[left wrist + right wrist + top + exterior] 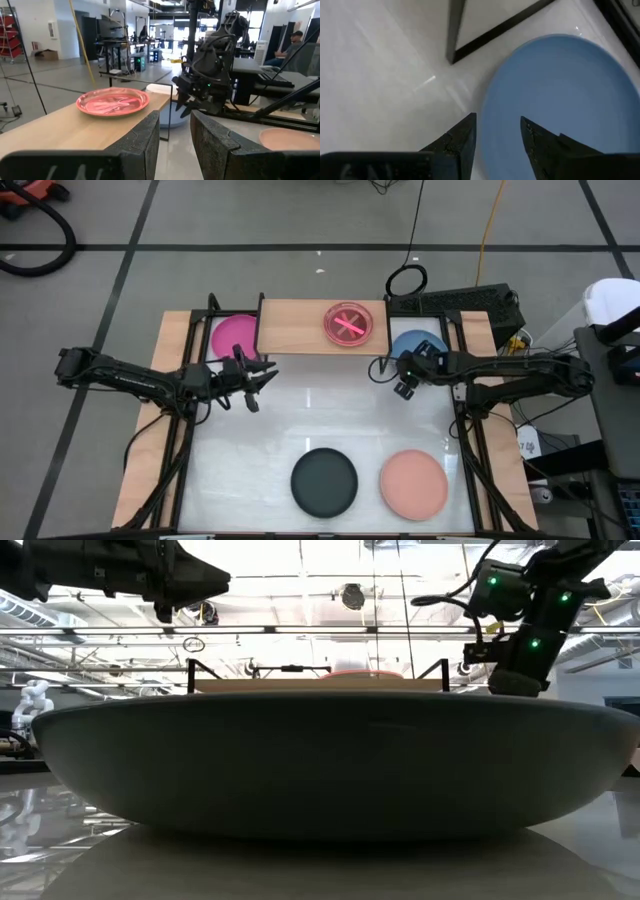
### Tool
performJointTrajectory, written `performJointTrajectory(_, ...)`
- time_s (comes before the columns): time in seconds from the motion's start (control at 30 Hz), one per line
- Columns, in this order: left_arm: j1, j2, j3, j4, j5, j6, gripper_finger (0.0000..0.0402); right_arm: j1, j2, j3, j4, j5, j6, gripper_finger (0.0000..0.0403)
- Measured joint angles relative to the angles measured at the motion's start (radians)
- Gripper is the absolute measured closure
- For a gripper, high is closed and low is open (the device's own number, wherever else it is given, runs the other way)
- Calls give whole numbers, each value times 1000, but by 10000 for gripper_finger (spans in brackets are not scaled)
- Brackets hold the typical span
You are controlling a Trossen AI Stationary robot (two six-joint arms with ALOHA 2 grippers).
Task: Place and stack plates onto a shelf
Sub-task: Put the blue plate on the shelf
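Observation:
The light-wood shelf stands at the table's far side. A small pink translucent plate lies on it and also shows in the left wrist view. The magenta plate lies on the table left of the shelf, and the blue plate to its right. The black plate and the salmon plate lie near the front edge. My left gripper is open and empty, in front of the shelf's left end. My right gripper is open, its fingers standing over the blue plate's rim.
The shelf's black legs stand close beside the blue plate. The black plate fills the low view and hides most of the table there. Black frame rails run along both table sides. Bare white tabletop lies between the arms.

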Motion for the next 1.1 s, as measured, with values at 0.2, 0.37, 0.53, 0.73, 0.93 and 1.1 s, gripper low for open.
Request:
performJointTrajectory(0.2, 0, 0, 0, -14, 0, -3, 286, -26, 0, -36, 26, -2, -116, 241)
performJointTrajectory(0.37, 0, 0, 0, -14, 0, -9, 286, -29, 0, -77, 54, -4, -106, 216)
performJointTrajectory(0.53, 0, 0, 0, -15, 0, -29, 286, -30, 0, -130, 134, -2, -94, 200)
performJointTrajectory(0.73, 0, 0, 0, -15, -1, -30, 286, -47, 0, -211, 209, -3, -90, 200)
performJointTrajectory(0.93, 0, 0, 0, -13, -1, -30, 286, -52, -2, -252, 251, -4, -59, 229)
performJointTrajectory(1.1, 0, 0, 0, -12, -1, -29, 286, -52, -2, -253, 263, -14, -12, 298)
